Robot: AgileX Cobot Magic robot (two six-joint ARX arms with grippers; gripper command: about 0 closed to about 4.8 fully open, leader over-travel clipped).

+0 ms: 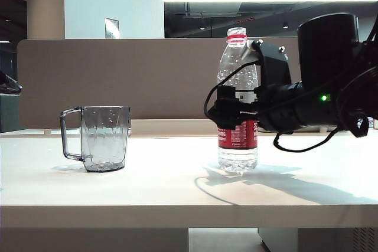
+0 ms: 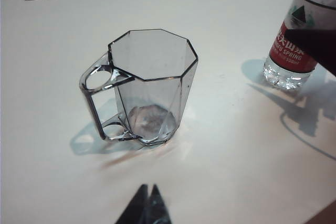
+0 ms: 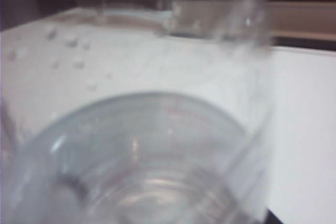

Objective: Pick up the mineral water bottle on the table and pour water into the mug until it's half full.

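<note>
We see mug [image 1: 104, 138] upright on desk [image 1: 177, 187], left; mineral water bottle [image 1: 237, 66] upright on desk, right, well apart. Right tool [image 1: 231, 110] at bottle's middle. Divider panel [image 1: 147, 78] behind both.

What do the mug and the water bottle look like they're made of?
Mug: likely clear smoky-grey plastic, possibly glass; glossy, faceted, see-through walls. Mineral water bottle: thin clear plastic, going by its ribbed base, with a glossy red label.
</note>
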